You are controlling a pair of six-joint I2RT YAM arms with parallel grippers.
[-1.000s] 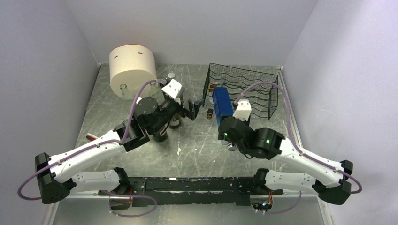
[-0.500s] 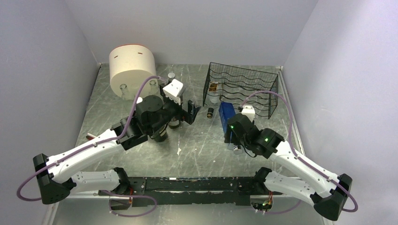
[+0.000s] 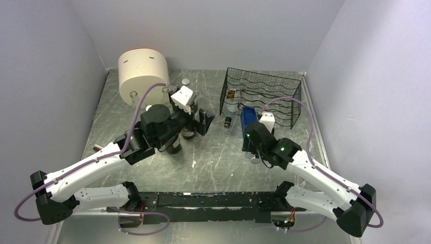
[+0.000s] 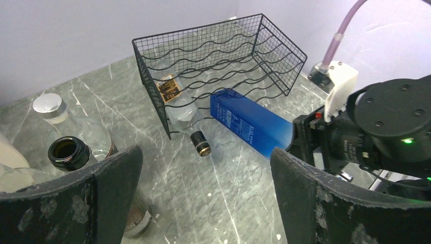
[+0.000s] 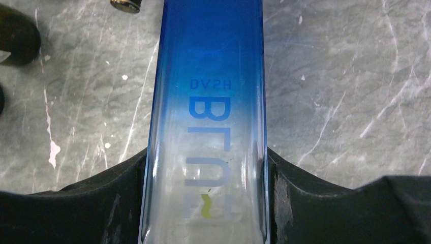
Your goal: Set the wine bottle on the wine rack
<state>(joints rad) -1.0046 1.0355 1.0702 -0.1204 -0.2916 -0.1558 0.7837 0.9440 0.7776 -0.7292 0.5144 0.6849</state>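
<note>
The wine rack (image 3: pixel 262 94) is a black wire box at the back right, also in the left wrist view (image 4: pixel 218 56). A clear bottle (image 4: pixel 178 109) lies in its left end, its capped neck sticking out in front. My right gripper (image 3: pixel 251 142) is shut on a square blue bottle (image 3: pixel 247 119) and holds it lengthwise, low over the table. The bottle's far end (image 4: pixel 223 96) is at the rack's front. In the right wrist view the fingers (image 5: pixel 117 198) press both sides of its pale end (image 5: pixel 211 76). My left gripper (image 3: pixel 205 121) is open and empty, left of the rack (image 4: pixel 203 157).
A cream cylindrical container (image 3: pixel 144 71) stands at the back left. Several upright bottles crowd by my left gripper, among them a dark open-necked one (image 4: pixel 68 152) and a clear silver-capped one (image 4: pixel 51 107). A small red thing (image 3: pixel 99 148) lies near the left wall.
My right arm has moved right and lower with the blue bottle, which now points straighter at the rack front. My left arm has shifted slightly left, still open.
</note>
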